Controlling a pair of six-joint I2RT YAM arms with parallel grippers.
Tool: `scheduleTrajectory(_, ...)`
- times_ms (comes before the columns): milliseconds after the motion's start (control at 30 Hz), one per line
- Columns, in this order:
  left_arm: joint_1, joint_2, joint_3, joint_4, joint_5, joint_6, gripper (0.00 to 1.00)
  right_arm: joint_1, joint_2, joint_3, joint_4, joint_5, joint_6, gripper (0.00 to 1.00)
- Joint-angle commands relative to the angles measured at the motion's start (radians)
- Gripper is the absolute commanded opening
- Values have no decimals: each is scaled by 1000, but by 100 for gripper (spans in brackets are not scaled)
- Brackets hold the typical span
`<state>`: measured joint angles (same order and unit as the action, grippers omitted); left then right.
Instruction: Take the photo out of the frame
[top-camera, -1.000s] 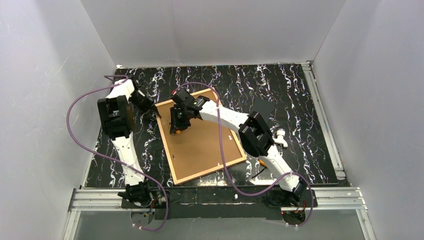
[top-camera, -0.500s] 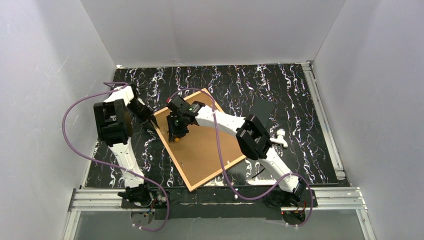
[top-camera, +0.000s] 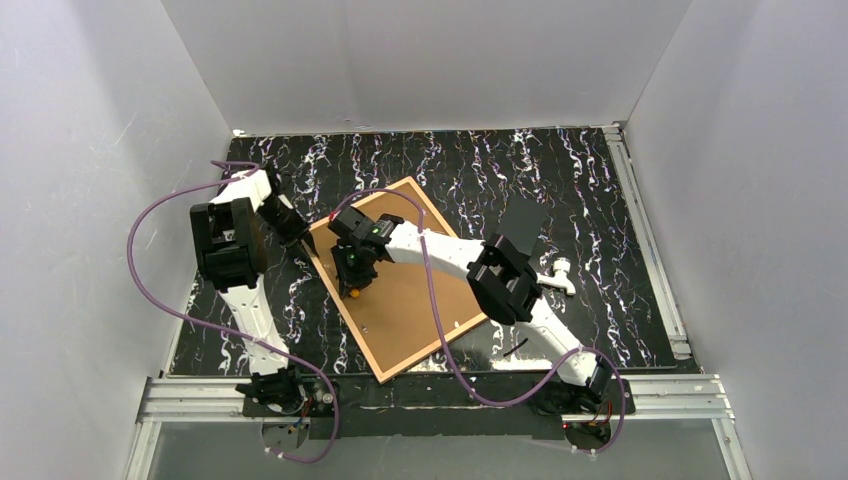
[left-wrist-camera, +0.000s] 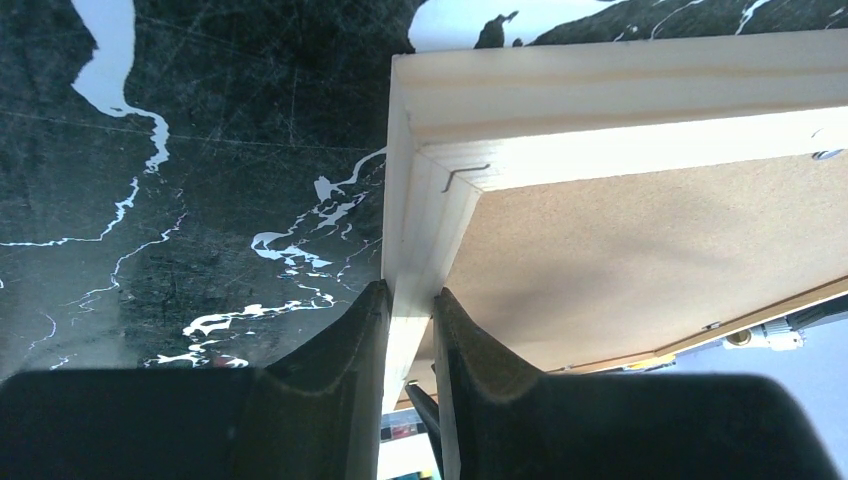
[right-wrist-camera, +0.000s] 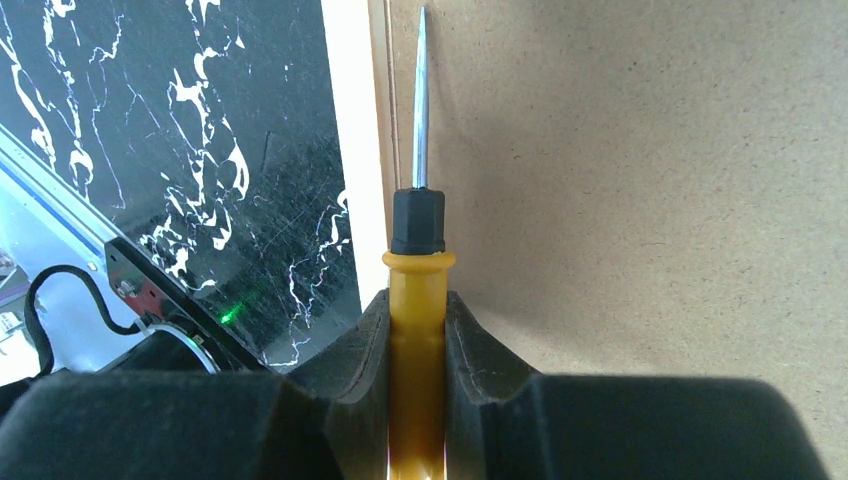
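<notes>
The frame (top-camera: 437, 349), thin light-orange wood, lies face down on the black marbled table. The photo shows only its brown backing (top-camera: 415, 300); its print side is hidden. My left gripper (top-camera: 298, 236) is at the frame's left corner. In the left wrist view it (left-wrist-camera: 408, 310) is shut on the pale frame strip (left-wrist-camera: 600, 85), which is lifted off the table there. My right gripper (right-wrist-camera: 416, 310) is shut on a yellow-handled screwdriver (right-wrist-camera: 417, 225). Its thin blade lies along the seam between the frame strip (right-wrist-camera: 353, 150) and the backing (right-wrist-camera: 620, 180).
A small black rectangle (top-camera: 527, 215) lies on the table right of the frame. A white fitting (top-camera: 560, 272) sticks out beside the right arm. Purple cables loop round both arms. Grey walls close three sides, and a metal rail (top-camera: 430, 392) runs along the near edge.
The frame has turned on the table. My left gripper has shut on the frame's edge. The right gripper with the screwdriver has moved toward the near left along the strip.
</notes>
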<state>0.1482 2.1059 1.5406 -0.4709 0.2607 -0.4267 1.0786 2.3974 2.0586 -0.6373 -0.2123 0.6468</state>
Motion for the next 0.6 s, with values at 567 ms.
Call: scheduleTrajectory(567, -34, 28, -11, -147, -81, 29, 0, -6, 83, 118, -49, 27, 8, 1)
